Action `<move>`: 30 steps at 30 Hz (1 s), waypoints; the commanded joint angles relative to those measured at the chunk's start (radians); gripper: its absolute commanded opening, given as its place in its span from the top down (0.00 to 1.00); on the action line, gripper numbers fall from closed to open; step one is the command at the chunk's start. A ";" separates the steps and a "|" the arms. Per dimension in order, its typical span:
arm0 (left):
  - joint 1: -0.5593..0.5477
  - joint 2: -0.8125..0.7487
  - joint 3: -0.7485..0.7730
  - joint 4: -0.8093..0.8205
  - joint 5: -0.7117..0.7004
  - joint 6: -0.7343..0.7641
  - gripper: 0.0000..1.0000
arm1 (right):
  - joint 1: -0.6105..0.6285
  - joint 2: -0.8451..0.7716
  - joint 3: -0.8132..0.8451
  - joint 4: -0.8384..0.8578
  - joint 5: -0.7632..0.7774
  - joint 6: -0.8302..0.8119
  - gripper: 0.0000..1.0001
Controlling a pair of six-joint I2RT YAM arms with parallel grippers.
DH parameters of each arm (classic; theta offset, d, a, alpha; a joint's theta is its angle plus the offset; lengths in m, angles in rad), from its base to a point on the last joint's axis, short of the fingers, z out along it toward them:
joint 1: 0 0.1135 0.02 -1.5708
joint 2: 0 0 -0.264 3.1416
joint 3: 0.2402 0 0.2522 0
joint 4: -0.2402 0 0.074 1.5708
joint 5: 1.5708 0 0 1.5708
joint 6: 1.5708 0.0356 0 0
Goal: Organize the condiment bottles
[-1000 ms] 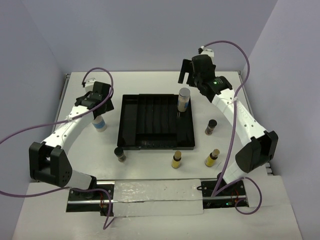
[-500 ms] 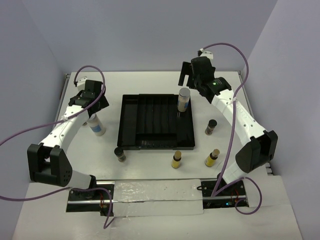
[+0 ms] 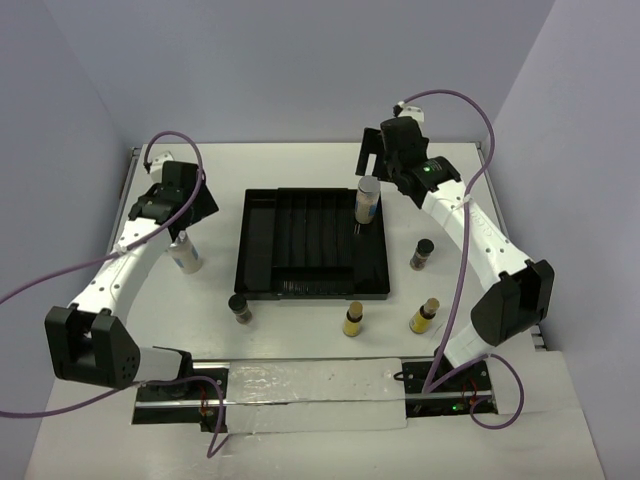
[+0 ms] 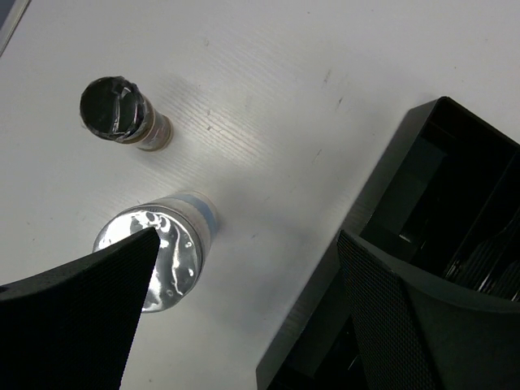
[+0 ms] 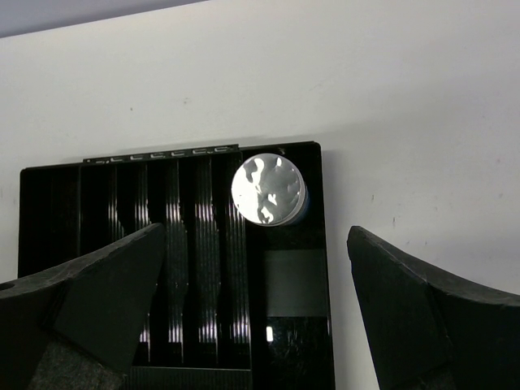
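Looking for anything changing left of the black tray [image 3: 262,215]?

Seeing the left gripper [image 4: 248,240] backing off toward the tray's far left, fingers spread wide and gripping nothing. Leaving the white blue-labelled bottle [image 3: 186,252] out on the table left of the tray, a little farther from the tray wall than a second ago. Possibly leaning; not managing to tell for sure.

Touching that bottle at all?

Finding, in the left wrist view, one finger [image 4: 73,317] overlapping the bottle's shiny top; not able to tell contact from mere overlap. Also noticing a dark jar [image 4: 122,114] with a black cap standing apart from it.

Doing anything at the right of the tray?

Keeping the right gripper [image 5: 257,231] above the tray's far right corner, easing down slightly, fingers parted and empty. Hovering over the grey-capped bottle [image 3: 367,200], standing upright inside that far right corner.

Meaning what for the task?

Counting only the grey-capped bottle as put away. Judging the white bottle's pickup as not yet made, probably needing a fresh approach. Still waiting outside the tray: the dark jar off the near left corner, a yellow-filled bottle [image 3: 353,318] and a second yellow-filled bottle [image 3: 424,316] off the near edge, a second dark jar [image 3: 422,253] to the right.
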 commanded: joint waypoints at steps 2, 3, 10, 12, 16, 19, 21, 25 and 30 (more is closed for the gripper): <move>0.003 -0.074 0.041 -0.058 -0.048 -0.024 0.01 | 0.005 -0.008 -0.010 0.019 -0.003 0.002 0.00; 0.003 -0.078 0.043 -0.070 -0.056 -0.028 0.01 | 0.006 -0.010 -0.012 0.020 -0.004 0.003 0.00; 0.032 -0.063 0.017 -0.144 -0.136 -0.084 0.01 | 0.007 -0.011 -0.029 0.035 -0.021 0.009 0.00; 0.041 -0.058 0.002 -0.135 -0.125 -0.093 0.01 | 0.006 -0.011 -0.031 0.031 -0.022 0.007 0.00; 0.056 -0.049 -0.022 -0.121 -0.104 -0.105 0.01 | 0.007 -0.018 -0.038 0.031 -0.016 0.003 0.00; 0.081 -0.046 -0.049 -0.091 -0.070 -0.107 0.01 | 0.005 -0.017 -0.038 0.029 -0.018 0.002 0.00; 0.087 -0.042 -0.060 -0.084 -0.056 -0.108 0.00 | 0.006 -0.017 -0.039 0.029 -0.018 0.003 0.00; 0.091 -0.033 -0.077 -0.061 -0.032 -0.109 0.01 | 0.006 -0.018 -0.042 0.028 -0.020 0.003 0.00; 0.097 -0.023 -0.092 -0.038 -0.012 -0.110 0.04 | 0.006 -0.020 -0.043 0.027 -0.019 0.002 0.00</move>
